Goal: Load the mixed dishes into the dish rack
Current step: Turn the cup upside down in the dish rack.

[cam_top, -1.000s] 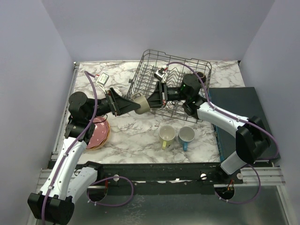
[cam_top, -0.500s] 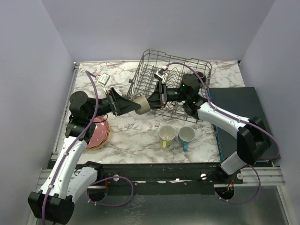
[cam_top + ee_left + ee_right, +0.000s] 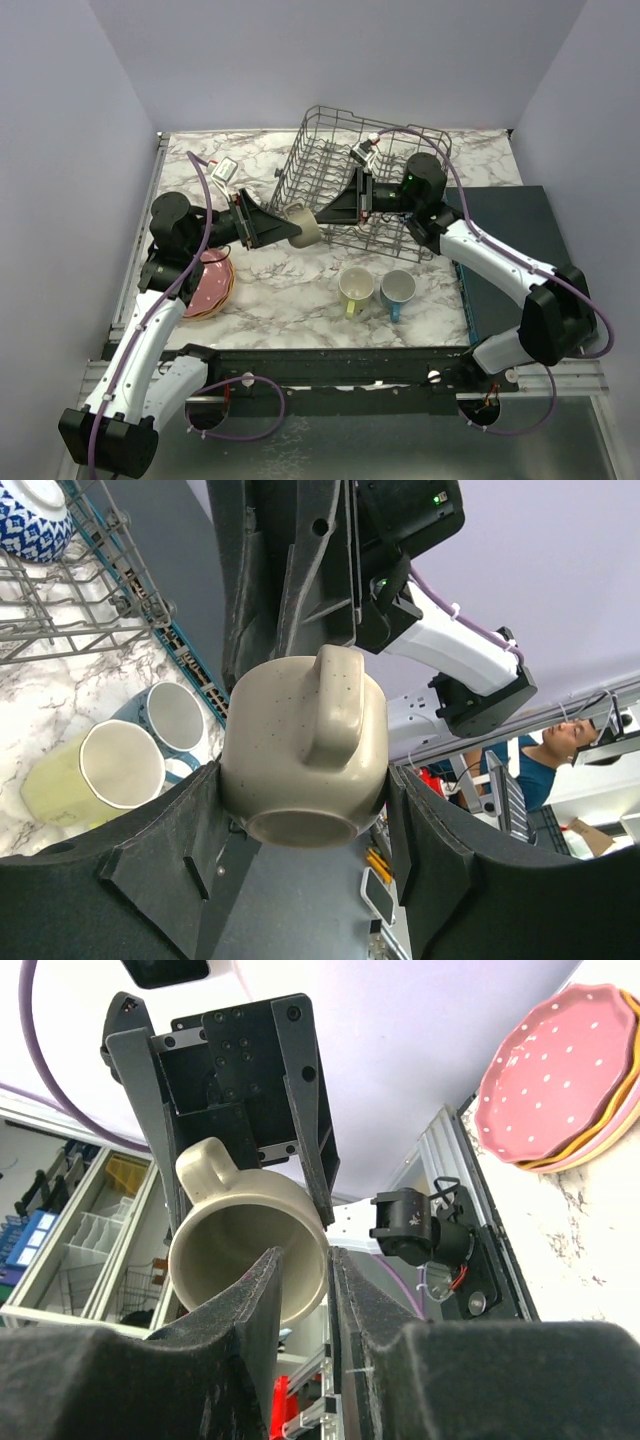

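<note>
Snagging the dish rack (image 3: 372, 150) worries me most: its wire wall stands right behind my right pincer (image 3: 322, 214), and a careless swing could catch it. The grey-beige mug (image 3: 303, 224) hangs above the bench (image 3: 280, 285) off the rack's near-left corner, clamped across its sides in my wide-spread left pincer (image 3: 288, 229). My right jaws stand slightly parted at its rim; I cannot tell whether they pinch. Releasing early would drop it. The plate stack (image 3: 205, 285) lies by the left edge; the yellow mug (image 3: 356, 288) and the blue mug (image 3: 398, 290) stand toward the front edge.
</note>
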You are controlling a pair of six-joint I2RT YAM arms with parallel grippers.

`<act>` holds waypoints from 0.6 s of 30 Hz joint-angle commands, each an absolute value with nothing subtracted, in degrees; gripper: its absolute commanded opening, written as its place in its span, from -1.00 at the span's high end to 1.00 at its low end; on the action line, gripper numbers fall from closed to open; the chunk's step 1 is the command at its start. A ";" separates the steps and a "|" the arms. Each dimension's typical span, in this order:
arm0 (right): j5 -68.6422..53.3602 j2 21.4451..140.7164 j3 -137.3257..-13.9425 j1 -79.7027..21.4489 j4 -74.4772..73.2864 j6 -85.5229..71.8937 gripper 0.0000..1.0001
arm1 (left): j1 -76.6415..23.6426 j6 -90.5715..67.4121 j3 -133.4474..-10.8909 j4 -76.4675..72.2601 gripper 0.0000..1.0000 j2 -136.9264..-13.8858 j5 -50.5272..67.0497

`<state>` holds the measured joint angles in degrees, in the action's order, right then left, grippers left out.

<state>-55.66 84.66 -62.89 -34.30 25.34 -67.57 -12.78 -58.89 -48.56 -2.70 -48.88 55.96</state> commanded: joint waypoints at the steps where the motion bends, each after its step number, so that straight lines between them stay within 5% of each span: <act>1: -54.42 81.47 -61.91 -32.94 21.15 -64.33 0.39 | -12.95 -56.33 -51.71 -1.40 0.59 -49.02 56.29; 18: -39.96 76.53 -66.75 -30.23 -9.05 -43.63 0.39 | -12.99 -49.86 -56.29 5.65 0.82 -54.89 53.29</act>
